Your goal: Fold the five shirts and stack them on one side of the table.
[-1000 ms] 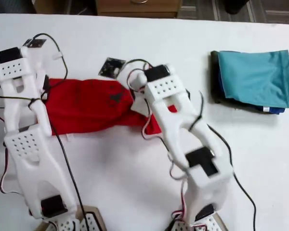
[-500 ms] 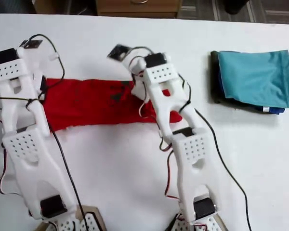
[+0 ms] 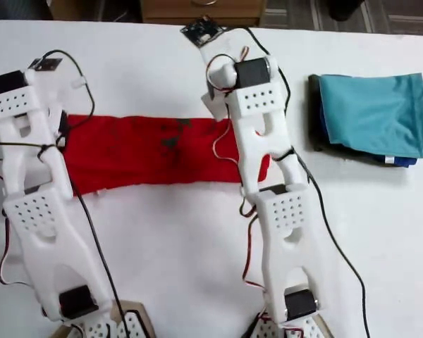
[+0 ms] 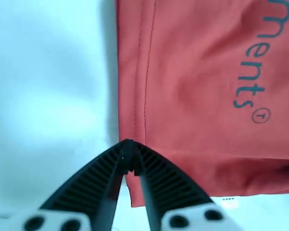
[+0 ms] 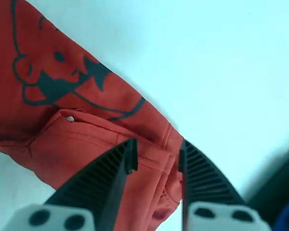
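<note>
Right arm (image 3: 282, 211) has gone from bent to stretched out toward the top of the frame since a second ago. The red shirt (image 3: 141, 151) went from bunched at its right end to a flat band.

High view: the shirt lies across the middle left of the table (image 3: 176, 253). Its left end is under the head of the left arm (image 3: 35, 204) and its right end is under the right arm. The stack of folded shirts (image 3: 374, 116) sits at the right edge, well apart from the red one (teal on top, blue and something dark peeking out beneath).

Left wrist view: the left gripper (image 4: 129, 147) is clenched, tips meeting on the stitched edge of the red shirt, with red cloth visible between the fingers behind the tips. So it's pinching the hem. Bare table runs along the frame's left, and a dark lettering print (image 4: 250, 62) is at upper right.

Right wrist view: the right gripper (image 5: 156, 154) is released, fingers clearly apart, over the folded end of the red shirt. Can't tell whether the tips touch the cloth. A cartoon print (image 5: 53, 82) is at upper left, with bare table across the upper right.
</note>
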Motion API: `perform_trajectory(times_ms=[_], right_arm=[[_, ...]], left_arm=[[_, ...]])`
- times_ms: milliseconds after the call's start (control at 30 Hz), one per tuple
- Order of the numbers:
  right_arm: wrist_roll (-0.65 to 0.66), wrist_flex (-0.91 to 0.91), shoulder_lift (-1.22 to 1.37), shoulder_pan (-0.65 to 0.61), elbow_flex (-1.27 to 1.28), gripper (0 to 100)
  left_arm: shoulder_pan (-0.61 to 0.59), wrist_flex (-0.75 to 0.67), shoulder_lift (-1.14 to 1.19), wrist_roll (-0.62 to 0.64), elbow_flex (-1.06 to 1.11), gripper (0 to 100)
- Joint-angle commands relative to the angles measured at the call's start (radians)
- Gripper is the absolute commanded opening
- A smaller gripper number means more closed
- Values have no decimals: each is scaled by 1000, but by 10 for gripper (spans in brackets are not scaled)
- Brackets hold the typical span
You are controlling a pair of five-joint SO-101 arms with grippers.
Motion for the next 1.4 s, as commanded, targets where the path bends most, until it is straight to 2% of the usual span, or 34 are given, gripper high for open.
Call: perform_trajectory(times_ms=[0,33,233,333,433,500,967,1100,1233,1367], right_arm=[[-8,27,-62,1,-20,23],[-9,27,-90,1,3,12],[-6,25,-400,1,396,119],[0,22,-562,7,626,165],[69,22,-702,7,809,176],[94,22,-785,7,899,176],[101,22,-1267,8,1286,176],[101,22,-1377,7,1389,176],[101,-4,-1446,8,1479,176],[101,-48,-1478,8,1553,176]], left_arm=[[-11,8,-28,6,-2,25],[-18,8,-28,6,-2,26],[-55,-23,-29,11,-12,40],[-81,-57,-26,12,-4,121],[-80,-66,3,17,-13,214],[-75,-66,31,61,-13,217],[31,-57,158,244,-15,219],[58,-48,164,253,-13,217],[32,-32,152,275,-31,215],[3,17,144,281,-148,215]])
